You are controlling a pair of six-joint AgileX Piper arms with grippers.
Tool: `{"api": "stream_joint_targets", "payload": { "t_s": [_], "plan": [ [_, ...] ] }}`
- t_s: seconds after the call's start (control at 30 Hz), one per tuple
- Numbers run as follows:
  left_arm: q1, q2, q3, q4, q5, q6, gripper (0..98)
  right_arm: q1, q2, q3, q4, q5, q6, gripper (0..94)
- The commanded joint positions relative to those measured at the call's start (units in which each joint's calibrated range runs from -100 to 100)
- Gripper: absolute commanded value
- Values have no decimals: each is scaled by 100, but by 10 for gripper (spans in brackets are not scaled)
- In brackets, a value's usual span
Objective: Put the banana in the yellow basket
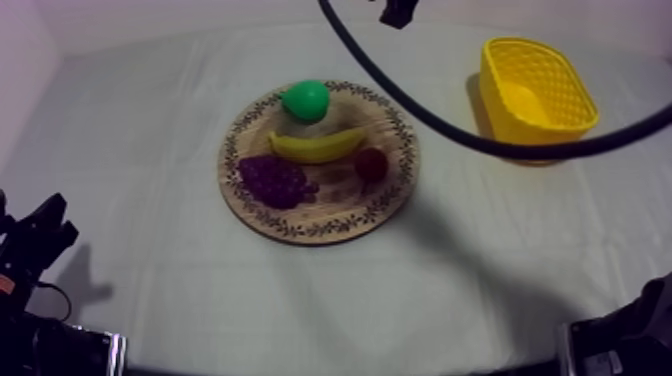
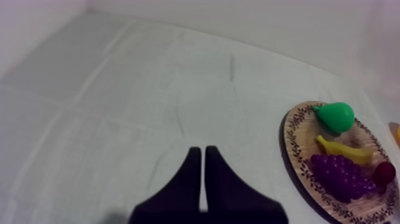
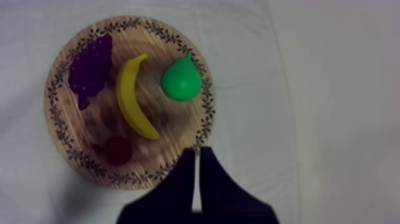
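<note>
**Task state, read from the near edge of the counter [image 1: 150,300] outward.**

- **Left tool:** My left tool [image 2: 199,152] sits low at about 8 o'clock of the counter. Its two fingers are pressed together into a narrow wedge, with nothing between them.
- **Board and fruit:** The wooden board [image 1: 340,205] lies mid-counter.
  - The grapes [image 1: 275,180] are at its 7 o'clock and the small red fruit [image 1: 371,164] at its 3 o'clock.
  - The banana [image 1: 318,146] lies flat just past the board's centre, between the grapes and the pear [image 1: 305,100], which is at 12 o'clock.
  - The banana's long axis runs from 9 to 3 o'clock. Its curve bellies toward 6 o'clock, so both tips turn toward 12.
  - I cannot say with confidence which tip is the stem end.
- **Right tool:** My right tool [image 3: 196,152] hangs above the board's rim, between the pear and the small red fruit. It is closed to the same narrow wedge and holds nothing.
- **Basket:** The yellow basket [image 1: 535,90] stands farthest out, at 2 o'clock from the board and well apart from it. I see no fruit in it.

**Judgement:** No part of the task is done yet. Opening the tool, gripping the banana across its middle, the lift, the carry and the release are all left.
</note>
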Motion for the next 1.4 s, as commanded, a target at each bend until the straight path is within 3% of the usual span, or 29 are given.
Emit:
{"api": "stream_joint_targets", "payload": {
  "t_s": [0.0,0.33,0.77,0.83,1.1,1.37],
  "plan": [
    [-1,0,1,0,-1,-1,0,4,159,-202,-4,191,23,5],
    [-1,0,1,0,-1,-1,0,-27,628,-657,-57,786,14,5],
    [-1,0,1,0,-1,-1,0,-46,830,-1001,-79,944,-56,15],
    [-1,0,1,0,-1,-1,0,-48,837,-1032,-87,945,-59,61],
    [-1,0,1,0,-1,-1,0,-65,844,-1001,-112,951,-21,386],
    [-1,0,1,0,-1,-1,0,-81,907,-936,-154,988,34,431]
  ]
}}
